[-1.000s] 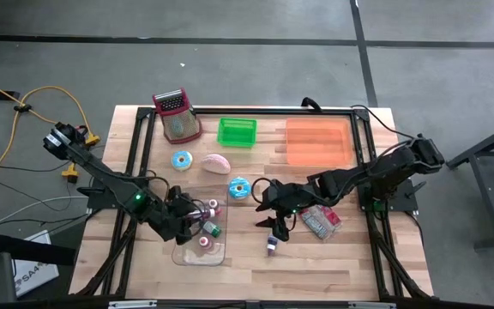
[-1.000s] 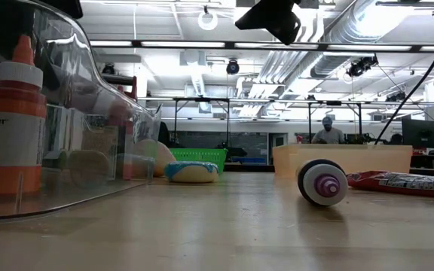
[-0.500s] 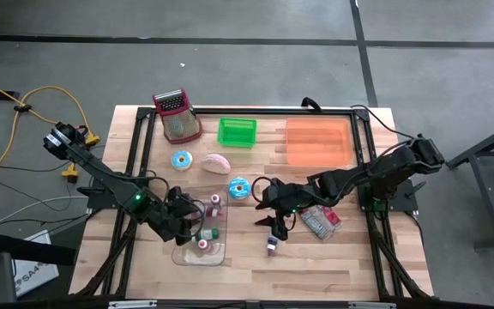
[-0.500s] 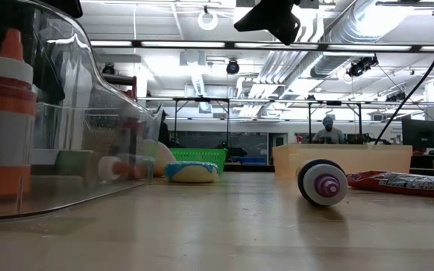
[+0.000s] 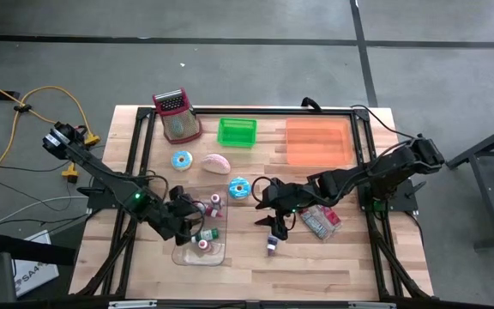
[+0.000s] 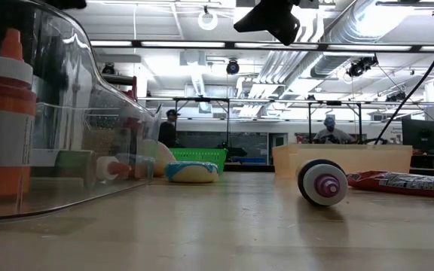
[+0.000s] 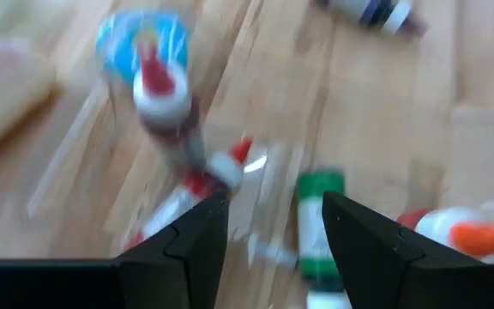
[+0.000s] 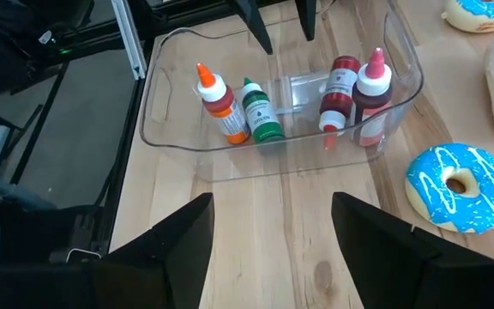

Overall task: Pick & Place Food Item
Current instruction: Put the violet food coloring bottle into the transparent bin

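- The left gripper (image 7: 273,206) hangs over the clear tray (image 5: 178,255) with its jaws parted and, as far as the smeared left wrist view allows, nothing between them.
- Just beyond those jaws a green-capped bottle (image 7: 316,227) lies on its side inside the tray, among the red and orange ones.
- The right gripper (image 5: 268,199) hovers near the middle of the counter (image 5: 350,257), jaws spread wide and empty.
- One bottle is outside the tray: the purple-capped bottle (image 5: 271,244) lies flat on the counter, just in front of the right jaws and well apart from the left ones.
- Its long axis runs from the back of the counter to the front, with the cap end-on to the low camera; the right arm is plainly nearer.
- It looks small, dark-bodied and round, so it would likely roll if nudged from the side.
- A blue-iced donut (image 5: 239,187) sits between the two arms, close to the tray's far corner.
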Robot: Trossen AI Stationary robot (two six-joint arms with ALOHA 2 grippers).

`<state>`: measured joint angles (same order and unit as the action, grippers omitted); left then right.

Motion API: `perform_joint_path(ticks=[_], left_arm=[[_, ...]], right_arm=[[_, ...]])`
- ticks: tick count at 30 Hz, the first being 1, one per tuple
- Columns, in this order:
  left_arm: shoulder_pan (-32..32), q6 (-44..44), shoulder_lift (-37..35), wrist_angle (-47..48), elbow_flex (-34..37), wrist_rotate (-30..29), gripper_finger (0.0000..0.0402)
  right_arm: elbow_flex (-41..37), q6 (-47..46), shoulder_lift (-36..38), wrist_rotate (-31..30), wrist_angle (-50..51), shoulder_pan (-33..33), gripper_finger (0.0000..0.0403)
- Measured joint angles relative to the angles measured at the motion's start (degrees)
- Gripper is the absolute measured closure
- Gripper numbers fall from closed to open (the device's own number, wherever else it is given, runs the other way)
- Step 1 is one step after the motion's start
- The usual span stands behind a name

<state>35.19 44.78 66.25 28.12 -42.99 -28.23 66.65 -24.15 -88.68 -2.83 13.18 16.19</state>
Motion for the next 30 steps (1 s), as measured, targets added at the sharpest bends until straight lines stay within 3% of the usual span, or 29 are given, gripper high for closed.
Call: perform_joint_path(ticks=[8, 14, 20, 30], left_arm=[[-5.0, -13.2, -6.0, -9.7, -0.9, 0.6, 0.0217], [-8.2, -17.6, -6.5, -11.4, -0.9, 1.0, 0.0217], [-10.4, -17.8, -6.2, -11.6, -0.9, 1.1, 0.0217], [-11.1, -17.9, -6.2, -11.6, -0.9, 1.2, 0.0217]], right_arm=[[0.0, 5.8, 0.0, 0.4, 3.0, 0.0, 0.0178], [0.0, 9.0, 0.0, 2.0, 8.9, 0.1, 0.0178], [0.0, 23.0, 0.0, 3.2, 15.2, 0.3, 0.0178], [0.0, 46.7, -1.9, 1.4, 15.8, 1.8, 0.0178]])
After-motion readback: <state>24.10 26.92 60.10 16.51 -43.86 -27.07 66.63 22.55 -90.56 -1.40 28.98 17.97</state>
